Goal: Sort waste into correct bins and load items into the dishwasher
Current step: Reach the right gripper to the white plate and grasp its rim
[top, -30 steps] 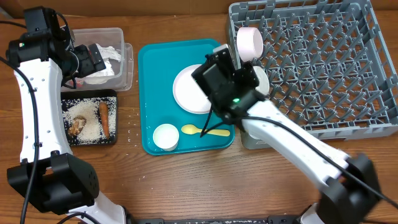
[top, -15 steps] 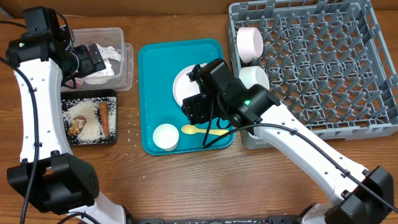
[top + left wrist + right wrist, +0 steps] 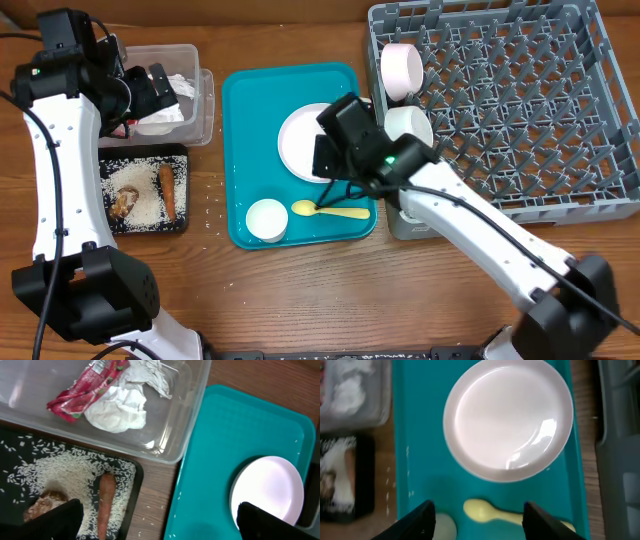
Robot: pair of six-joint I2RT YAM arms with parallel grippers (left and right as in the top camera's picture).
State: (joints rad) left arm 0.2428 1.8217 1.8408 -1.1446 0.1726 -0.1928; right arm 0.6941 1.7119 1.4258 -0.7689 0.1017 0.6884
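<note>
My left gripper (image 3: pixel 158 88) hangs open and empty over the clear tub (image 3: pixel 203 100), which holds the red wrapper (image 3: pixel 85 387) and crumpled white paper (image 3: pixel 117 410). In the left wrist view the gripper (image 3: pixel 162 525) spans from the black tray (image 3: pixel 136 472) to the teal tray. The black tray holds rice (image 3: pixel 65 472), the carrot stick (image 3: pixel 105 505) and the brown lump (image 3: pixel 42 502). My right gripper (image 3: pixel 328 158) is open and empty above the pale pink plate (image 3: pixel 507 417); in its wrist view the gripper (image 3: pixel 482 522) straddles a yellow spoon (image 3: pixel 490 512). A small white bowl (image 3: pixel 267 218) sits on the teal tray.
The teal tray (image 3: pixel 250 120) lies mid-table. The grey rack (image 3: pixel 520 110) at right holds a pink bowl (image 3: pixel 402 68) and a white bowl (image 3: pixel 408 125) at its left edge. Loose rice grains (image 3: pixel 150 520) lie on the wood between the trays.
My right arm has left the rack's edge and swung left over the teal tray, ending above the plate. My left gripper has shifted slightly over the tub.
</note>
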